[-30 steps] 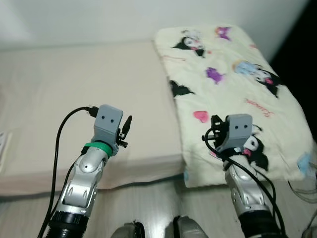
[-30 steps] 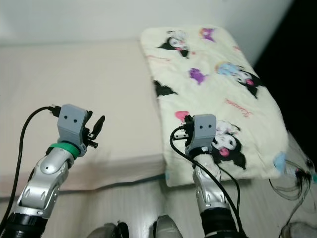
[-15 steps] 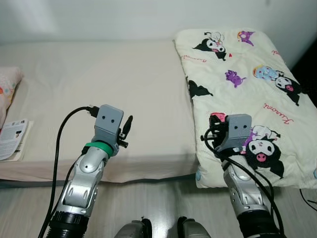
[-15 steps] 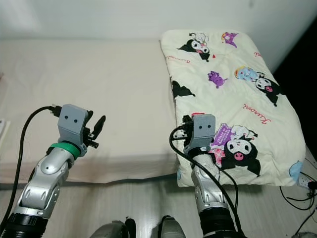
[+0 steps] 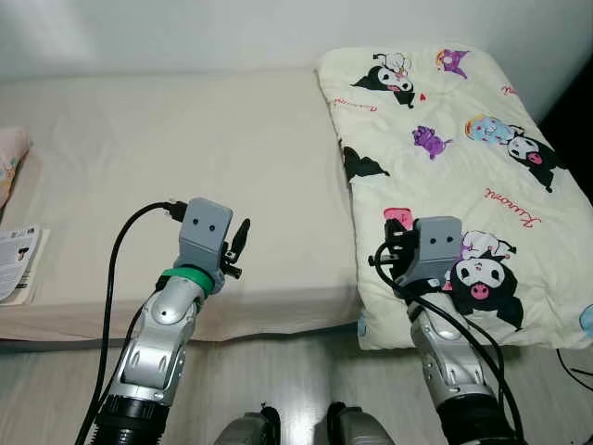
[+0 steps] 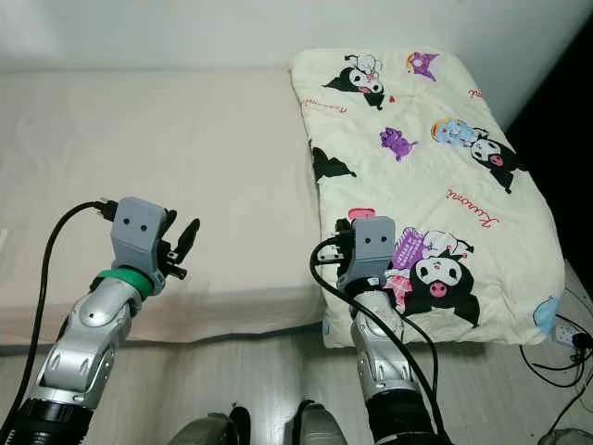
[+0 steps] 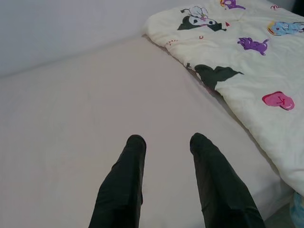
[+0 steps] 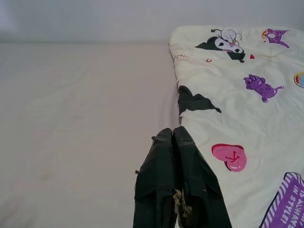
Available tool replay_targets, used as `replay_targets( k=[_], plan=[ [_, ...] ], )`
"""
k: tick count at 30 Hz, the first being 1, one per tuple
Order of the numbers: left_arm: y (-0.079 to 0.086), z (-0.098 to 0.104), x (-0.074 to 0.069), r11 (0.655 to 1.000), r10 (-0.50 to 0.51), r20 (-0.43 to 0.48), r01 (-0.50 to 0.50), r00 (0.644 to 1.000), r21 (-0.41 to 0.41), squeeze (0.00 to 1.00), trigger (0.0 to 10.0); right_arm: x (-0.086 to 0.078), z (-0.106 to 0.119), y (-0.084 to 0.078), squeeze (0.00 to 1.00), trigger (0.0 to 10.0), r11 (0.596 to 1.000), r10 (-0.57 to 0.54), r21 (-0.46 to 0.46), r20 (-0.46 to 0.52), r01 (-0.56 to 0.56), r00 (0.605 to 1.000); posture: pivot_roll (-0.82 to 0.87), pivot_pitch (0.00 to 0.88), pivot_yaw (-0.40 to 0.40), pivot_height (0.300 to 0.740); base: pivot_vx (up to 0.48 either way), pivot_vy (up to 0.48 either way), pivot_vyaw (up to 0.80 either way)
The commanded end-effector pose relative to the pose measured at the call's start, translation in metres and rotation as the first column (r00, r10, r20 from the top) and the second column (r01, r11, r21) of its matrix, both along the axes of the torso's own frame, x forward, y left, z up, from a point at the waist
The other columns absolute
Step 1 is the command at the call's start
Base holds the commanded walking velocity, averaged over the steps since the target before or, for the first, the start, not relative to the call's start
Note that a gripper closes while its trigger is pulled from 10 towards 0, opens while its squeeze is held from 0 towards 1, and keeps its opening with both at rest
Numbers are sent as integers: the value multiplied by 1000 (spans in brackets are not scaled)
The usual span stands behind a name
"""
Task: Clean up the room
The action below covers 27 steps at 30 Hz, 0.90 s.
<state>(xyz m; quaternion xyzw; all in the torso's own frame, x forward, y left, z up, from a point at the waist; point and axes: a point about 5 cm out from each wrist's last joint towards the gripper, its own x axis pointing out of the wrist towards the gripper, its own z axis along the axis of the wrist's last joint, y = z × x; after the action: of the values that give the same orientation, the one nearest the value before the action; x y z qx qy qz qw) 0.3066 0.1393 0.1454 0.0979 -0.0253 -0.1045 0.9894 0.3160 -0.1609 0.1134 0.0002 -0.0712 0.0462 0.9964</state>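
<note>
Since half a second ago the head camera has swung slightly, so the bed and quilt sit a little further left in the head views, while both arms hold the same raised pose before the robot's chest. Two black fingers (image 7: pixel 118 190) of the left gripper (image 7: pixel 166 142) stand apart with a clear gap between them, pointing over the bare beige bed (image 5: pixel 167 158) near its front edge. Those of the right gripper (image 8: pixel 173 135) are pressed together, tips touching, and hover right at the seam where the quilt (image 5: pixel 445 148) meets the bare sheet. The quilt, cream with cartoon characters, a pink heart (image 8: pixel 230 156) and a purple figure (image 8: pixel 261 85), lies spread flat over the bed's right part, its near edge hanging over the bed's front. Each gripper rides on a grey wrist camera block, the left one (image 5: pixel 204 227) above a green ring on the silver arm, with a black cable looping off to the side. At the bed's left edge lie a printed booklet (image 5: pixel 17 260) and the corner of a pink pillow (image 5: pixel 11 158). Pale plank floor (image 5: pixel 296 371) runs below the bed, with the robot's feet at the bottom.
</note>
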Motion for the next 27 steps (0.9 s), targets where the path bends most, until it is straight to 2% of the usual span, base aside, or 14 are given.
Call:
replay_targets(
  k=[1, 25, 27],
  plan=[
    [4, -6, -3, 1000, 9, -20, -9, 1000, -7, 0, 10000, -2, -6, 0, 0, 10000, 1000, -2, -6, -25, 2, 1000, -80, 106, 81, 703, -352, 0, 0],
    [4, -6, -3, 1000, 9, -18, -9, 1000, -5, 0, 10000, -1, -6, -1, 0, 10000, 1000, -14, -21, -27, 13, 1000, -79, 109, 84, 703, -369, 0, 0],
    [4, -6, -3, 1000, 9, -19, -9, 1000, -1, 0, 10000, 0, -6, -1, 0, 10000, 1000, -11, -25, -27, 10, 1000, -78, 109, 85, 703, 0, 0, 525]
  ],
)
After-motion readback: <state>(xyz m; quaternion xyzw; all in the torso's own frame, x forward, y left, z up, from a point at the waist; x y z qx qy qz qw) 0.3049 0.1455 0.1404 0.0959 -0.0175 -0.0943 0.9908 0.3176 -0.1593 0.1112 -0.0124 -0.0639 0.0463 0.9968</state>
